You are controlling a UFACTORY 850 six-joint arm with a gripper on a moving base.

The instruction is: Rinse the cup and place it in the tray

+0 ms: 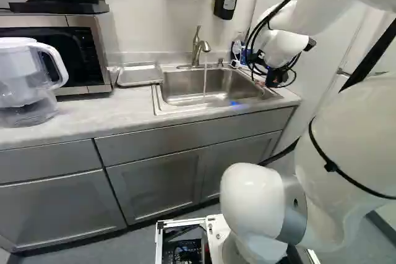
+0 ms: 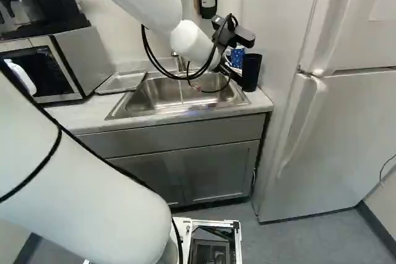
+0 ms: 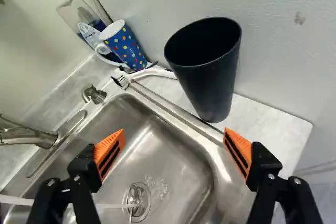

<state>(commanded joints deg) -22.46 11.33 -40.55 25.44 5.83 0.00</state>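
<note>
In the right base view my gripper (image 2: 232, 32) hangs over the sink's right side, close to a dark tapered cup (image 2: 250, 72). The wrist view has the gripper (image 3: 173, 149) open and empty above the basin. Ahead of it the dark cup (image 3: 206, 69) stands upright, mouth up, on the counter beside the sink's rim. A polka-dotted blue cup (image 3: 124, 45) leans near the wall farther off. Water runs from the faucet (image 1: 198, 46) into the sink (image 1: 213, 88). The shallow tray (image 1: 140, 74) lies on the counter at the sink's left.
A brush with a white handle (image 3: 152, 73) lies behind the sink's rim, near a clear container (image 3: 84, 17). A water pitcher (image 1: 28, 85) and a microwave (image 1: 83, 54) stand on the counter (image 1: 80, 112). A fridge (image 2: 346, 134) is at the right of the right base view.
</note>
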